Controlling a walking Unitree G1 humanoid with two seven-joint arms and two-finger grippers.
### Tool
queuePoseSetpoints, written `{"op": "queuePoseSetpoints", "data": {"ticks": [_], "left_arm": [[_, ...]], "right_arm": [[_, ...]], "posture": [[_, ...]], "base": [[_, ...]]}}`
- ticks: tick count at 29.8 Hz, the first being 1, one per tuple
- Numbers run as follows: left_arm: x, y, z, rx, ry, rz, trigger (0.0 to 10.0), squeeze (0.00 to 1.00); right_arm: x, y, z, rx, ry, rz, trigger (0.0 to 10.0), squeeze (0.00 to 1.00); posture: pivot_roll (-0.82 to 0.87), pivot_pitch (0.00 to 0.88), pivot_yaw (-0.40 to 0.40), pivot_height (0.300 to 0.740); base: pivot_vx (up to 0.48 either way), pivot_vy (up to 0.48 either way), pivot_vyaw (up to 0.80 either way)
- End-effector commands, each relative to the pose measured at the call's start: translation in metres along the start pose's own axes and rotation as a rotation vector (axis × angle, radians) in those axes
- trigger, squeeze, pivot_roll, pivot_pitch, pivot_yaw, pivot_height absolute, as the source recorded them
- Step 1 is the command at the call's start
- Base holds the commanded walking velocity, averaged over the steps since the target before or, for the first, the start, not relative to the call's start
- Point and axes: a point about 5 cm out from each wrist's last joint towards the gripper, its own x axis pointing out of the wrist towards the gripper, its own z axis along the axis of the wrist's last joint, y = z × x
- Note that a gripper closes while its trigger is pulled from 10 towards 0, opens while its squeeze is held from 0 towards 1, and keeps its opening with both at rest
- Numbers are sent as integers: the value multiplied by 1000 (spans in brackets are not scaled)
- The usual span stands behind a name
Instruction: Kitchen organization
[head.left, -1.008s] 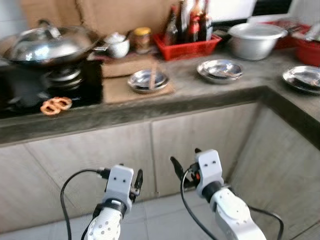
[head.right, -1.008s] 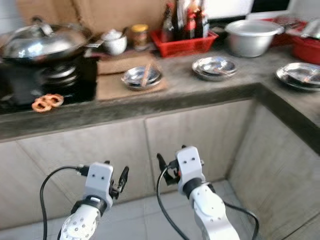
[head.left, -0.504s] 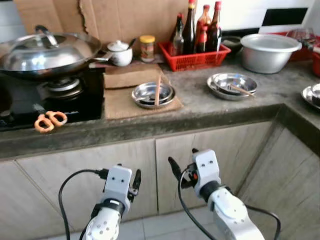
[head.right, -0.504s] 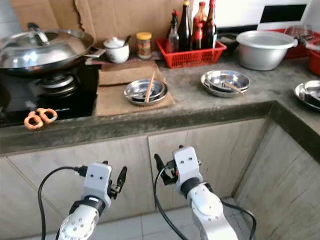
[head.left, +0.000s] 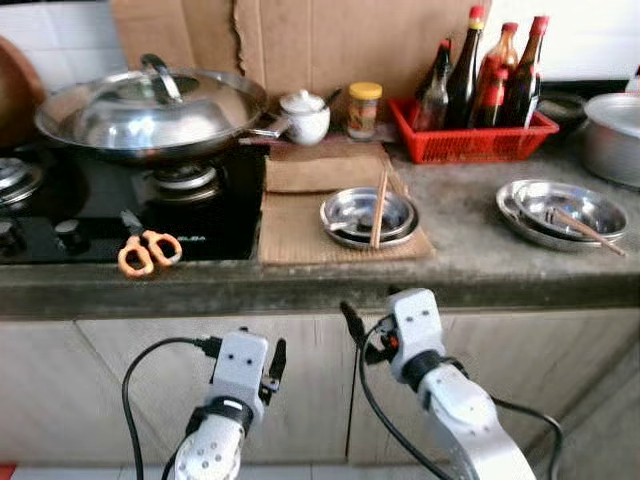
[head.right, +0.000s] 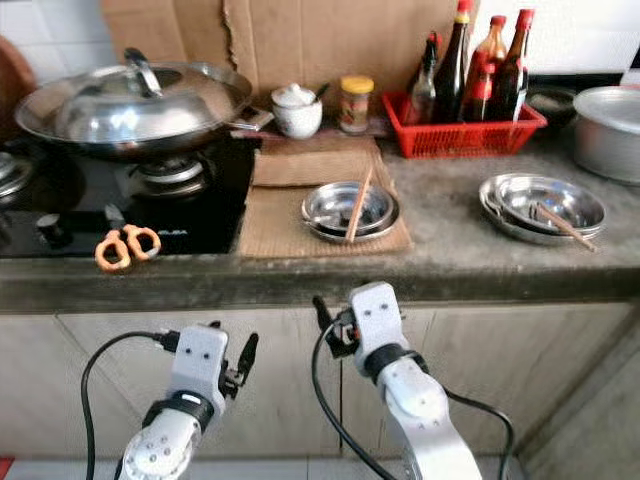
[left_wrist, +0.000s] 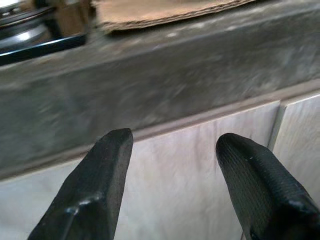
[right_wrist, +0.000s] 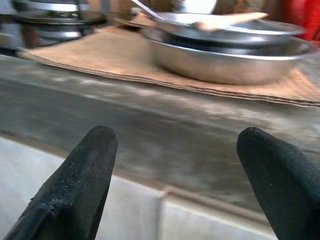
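On the grey counter (head.left: 470, 262), a stack of steel bowls (head.left: 368, 215) with chopsticks across it sits on a cardboard mat (head.left: 330, 205). A second stack of steel plates (head.left: 562, 208), also with chopsticks, lies to the right. Orange-handled scissors (head.left: 148, 250) rest on the black hob. My left gripper (left_wrist: 172, 175) is open and empty, low before the cabinet doors. My right gripper (right_wrist: 175, 170) is open and empty too, just under the counter edge and facing the steel bowls (right_wrist: 225, 47).
A lidded wok (head.left: 150, 105) sits on the gas hob at the left. Along the back stand a white pot (head.left: 305, 115), a jar (head.left: 363, 108) and a red basket of bottles (head.left: 470, 135). A large steel pot (head.left: 618, 135) is at the far right.
The whole view has swung left and come nearer the counter, so the camera moved. Both grippers keep their open pose in front of the cabinets.
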Motion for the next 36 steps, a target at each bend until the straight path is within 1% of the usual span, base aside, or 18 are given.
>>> {"op": "queuePoseSetpoints", "data": {"ticks": [1,4,5,6,8,9,10,15,19,25,36], "left_arm": [[-2,-2,0,0,-1,-12,10000,0],[-1,-3,2,11,-15,-23,10000,0],[-1,-3,3,16,-18,-31,10000,0],[-2,-5,3,19,-22,-46,10000,0],[-3,-7,5,30,-38,-74,10000,0],[-4,-8,6,32,-44,-78,10000,0],[-4,-8,6,32,-44,-78,10000,0],[-4,-9,7,32,-51,-75,10000,0],[-4,-9,8,39,-55,-78,10000,0],[-4,-11,11,55,-90,-95,10000,0],[-4,-12,11,52,-93,-96,10000,0]], "right_arm": [[2,-3,1,-5,-1,-14,10000,0],[8,-4,4,-17,-12,-12,10000,0],[8,-5,5,-21,-20,-15,10000,98],[10,-5,6,-25,-25,-18,10000,1000],[16,-7,10,-29,-35,-27,10000,1000],[20,-7,13,-32,-44,-30,10000,902],[20,-7,13,-34,-46,-30,10000,0],[29,-7,18,-59,-52,-54,10000,0],[31,-8,20,-59,-59,-79,10000,0],[39,-8,29,-50,-88,-114,10000,0],[51,-7,40,-31,-121,-149,10000,0]], "posture": [[51,15,-1,740],[51,19,1,740],[52,20,0,740],[54,20,-2,740],[59,24,-5,740],[59,24,-5,740],[59,24,-5,740],[63,33,-9,740],[64,34,-10,740],[63,36,-10,740],[68,40,-14,740]], "base": [[0,0,0],[0,0,0],[0,0,0],[0,0,0],[0,0,0],[0,0,0],[0,0,0],[0,0,0],[0,0,0],[0,0,0],[0,0,0]]}}
